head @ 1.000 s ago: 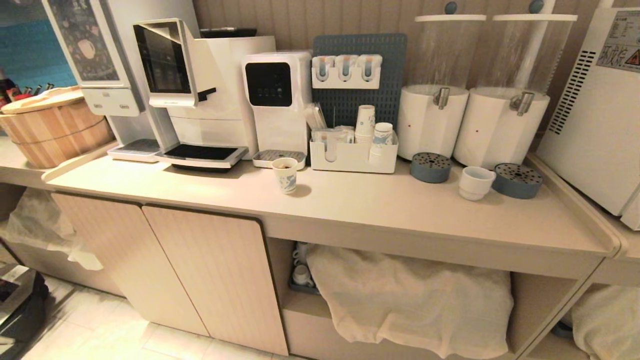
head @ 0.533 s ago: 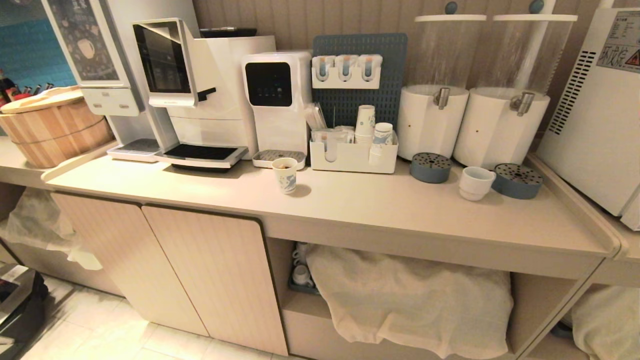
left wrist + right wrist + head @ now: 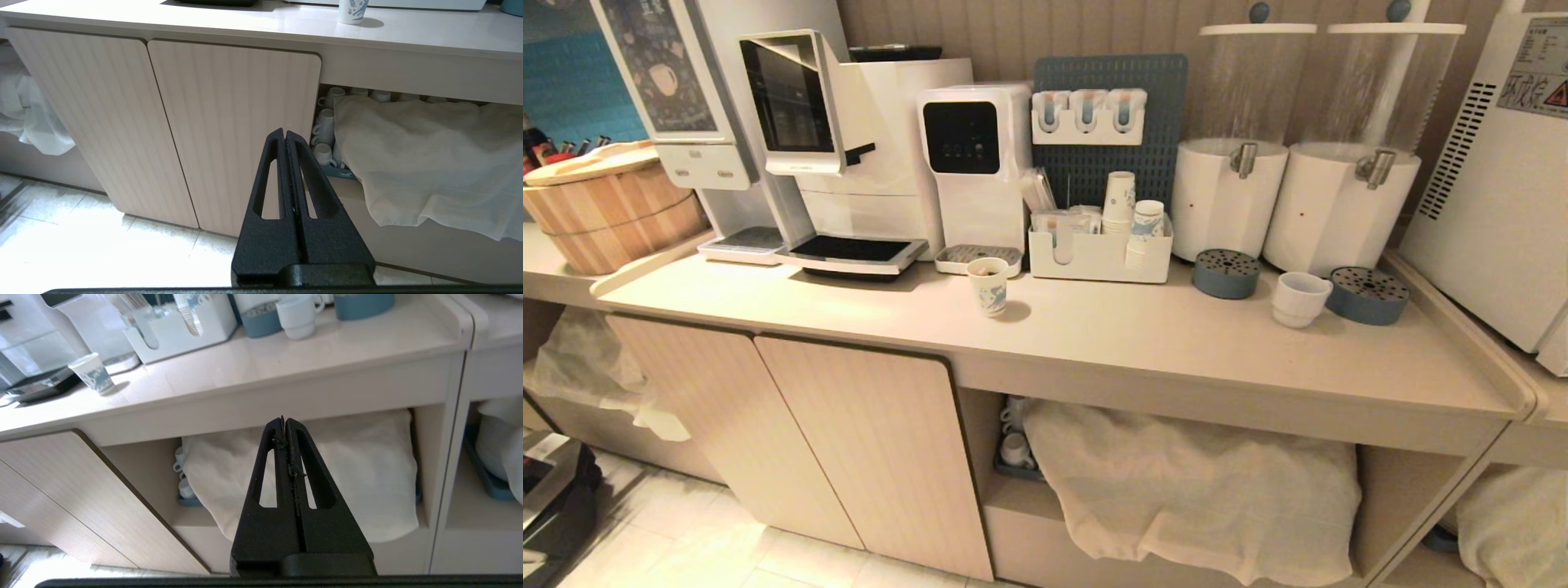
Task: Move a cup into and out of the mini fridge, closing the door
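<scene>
1. Cup: white ceramic, upright on the counter, between two blue drip trays, left of the mini fridge.
2. Paper cup: well left of the cup.
3. Left gripper: fingers pressed together, empty, below the counter.
4. Right gripper: fingers pressed together, empty, below the counter.

The pale counter carries it all. Seen past the right gripper, whose fingers are pressed together below counter level, the white cup stands up beyond the tips, wedged between two blue drip trays. A printed paper cup stands alone, well off to one side. The white organiser box sits further back. The mini fridge occupies the neighbouring counter.
</scene>
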